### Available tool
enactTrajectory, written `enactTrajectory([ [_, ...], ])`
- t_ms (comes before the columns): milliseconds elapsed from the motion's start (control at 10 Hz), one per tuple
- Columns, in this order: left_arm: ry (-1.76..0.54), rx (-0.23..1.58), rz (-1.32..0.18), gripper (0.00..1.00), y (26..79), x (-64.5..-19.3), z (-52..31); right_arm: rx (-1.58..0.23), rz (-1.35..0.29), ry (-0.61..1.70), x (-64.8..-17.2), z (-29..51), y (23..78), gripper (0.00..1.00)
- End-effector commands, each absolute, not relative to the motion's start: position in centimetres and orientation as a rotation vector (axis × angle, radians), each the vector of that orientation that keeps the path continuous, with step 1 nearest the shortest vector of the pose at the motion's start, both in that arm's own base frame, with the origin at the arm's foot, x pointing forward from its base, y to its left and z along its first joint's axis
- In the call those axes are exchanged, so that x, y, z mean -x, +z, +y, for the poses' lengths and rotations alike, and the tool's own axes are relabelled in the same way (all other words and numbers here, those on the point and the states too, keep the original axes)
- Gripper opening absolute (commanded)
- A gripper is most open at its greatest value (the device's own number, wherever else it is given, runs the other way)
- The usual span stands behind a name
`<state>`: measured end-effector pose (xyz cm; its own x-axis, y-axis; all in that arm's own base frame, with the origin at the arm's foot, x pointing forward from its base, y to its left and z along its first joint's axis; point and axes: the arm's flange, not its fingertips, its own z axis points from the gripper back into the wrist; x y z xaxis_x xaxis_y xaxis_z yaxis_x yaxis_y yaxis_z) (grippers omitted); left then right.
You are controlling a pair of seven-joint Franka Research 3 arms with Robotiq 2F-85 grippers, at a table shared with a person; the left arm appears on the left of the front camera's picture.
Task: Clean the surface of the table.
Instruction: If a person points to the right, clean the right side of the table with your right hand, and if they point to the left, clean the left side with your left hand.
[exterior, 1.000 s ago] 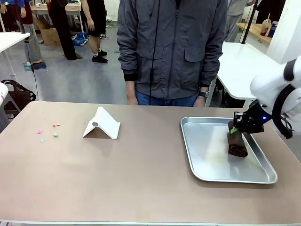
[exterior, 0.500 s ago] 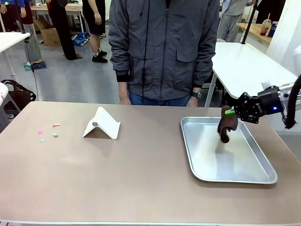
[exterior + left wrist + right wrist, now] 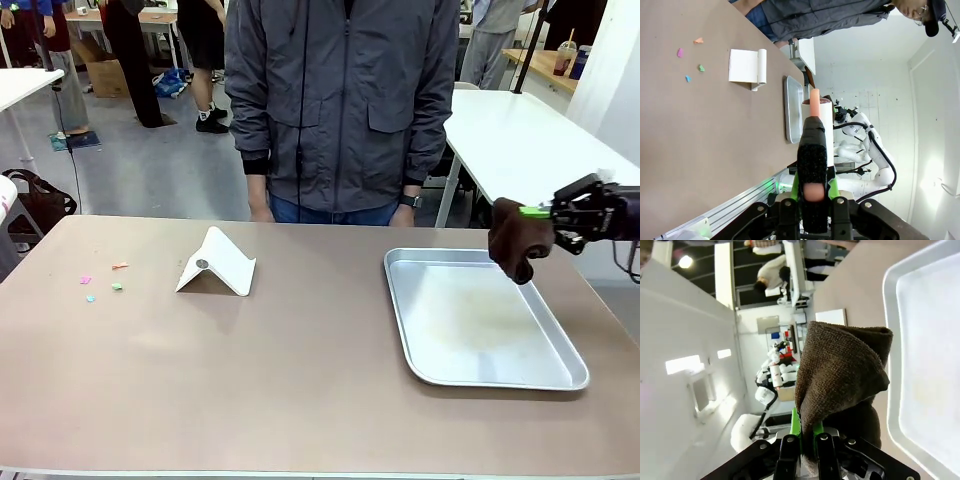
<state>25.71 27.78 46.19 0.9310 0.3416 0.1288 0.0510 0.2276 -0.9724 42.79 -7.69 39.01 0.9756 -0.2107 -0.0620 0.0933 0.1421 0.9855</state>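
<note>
My right gripper [image 3: 549,212] is clamped on a brown cloth [image 3: 514,240], which hangs bunched from my fingers above the far right corner of the metal tray [image 3: 400,300]. Along my right wrist, the cloth [image 3: 840,375] droops over the green pads and the tray's rim [image 3: 888,340] runs just beside it. My left gripper [image 3: 813,120] is closed on a peach-pink object, held above the near edge of the table [image 3: 690,125]. The table [image 3: 300,380] spreads tan-brown before me, with the tray on its right part. Toward the left stands a white folded stand [image 3: 215,262], and a few small coloured scraps [image 3: 102,279] lie near the left edge. A person in a grey jacket [image 3: 340,100] stands at the far side.
</note>
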Motion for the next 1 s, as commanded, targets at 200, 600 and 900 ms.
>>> enactTrajectory([
  [200,0.194,1.338,-0.345,0.0,46.5,-25.5,27.8,-1.352,-0.268,-0.107,-39.6,-13.1,40.2,0.1],
  [600,0.194,1.338,-0.345,0.0,46.5,-25.5,27.8,-1.345,-0.22,-0.12,-40.8,-12.3,40.3,0.1],
  [900,0.194,1.338,-0.345,0.0,46.5,-25.5,27.8,-1.345,-0.22,-0.12,-40.8,-12.3,40.3,0.1],
])
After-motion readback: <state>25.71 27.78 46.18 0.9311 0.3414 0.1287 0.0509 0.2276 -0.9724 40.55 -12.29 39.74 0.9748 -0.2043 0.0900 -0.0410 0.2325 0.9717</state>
